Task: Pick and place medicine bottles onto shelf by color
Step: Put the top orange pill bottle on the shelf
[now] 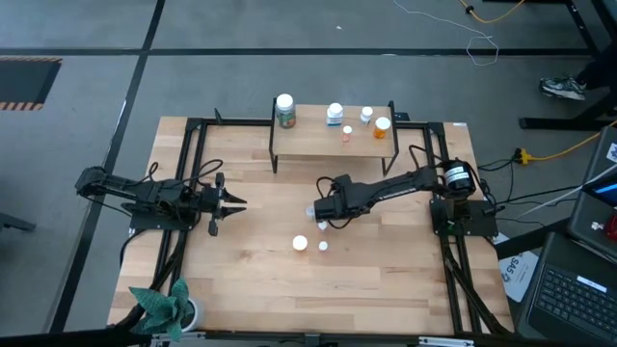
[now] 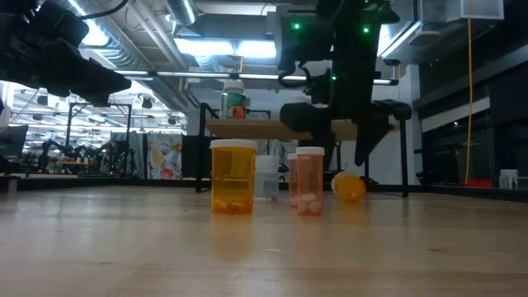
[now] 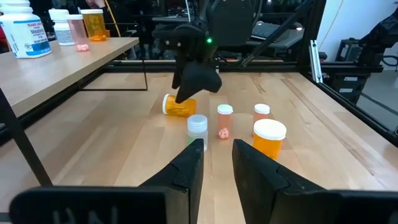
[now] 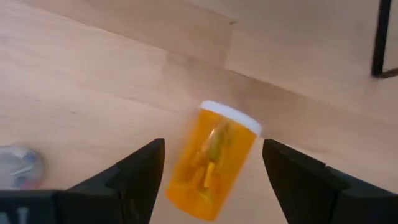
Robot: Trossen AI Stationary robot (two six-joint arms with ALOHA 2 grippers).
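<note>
Right tool [image 4: 211,171] over light-wood tabletop [image 4: 81,81]

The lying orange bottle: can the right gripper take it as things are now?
Probably yes. The right gripper is open just above the lying orange bottle, one finger at each side of it, and nothing stands between them. The clear bottle is well aside.

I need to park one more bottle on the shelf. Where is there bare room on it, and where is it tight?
The shelf is bare between the green bottle at its left end and the white bottle, and along its near edge. The right half is crowded: white, small clear, pink and orange bottles stand close together.
</note>
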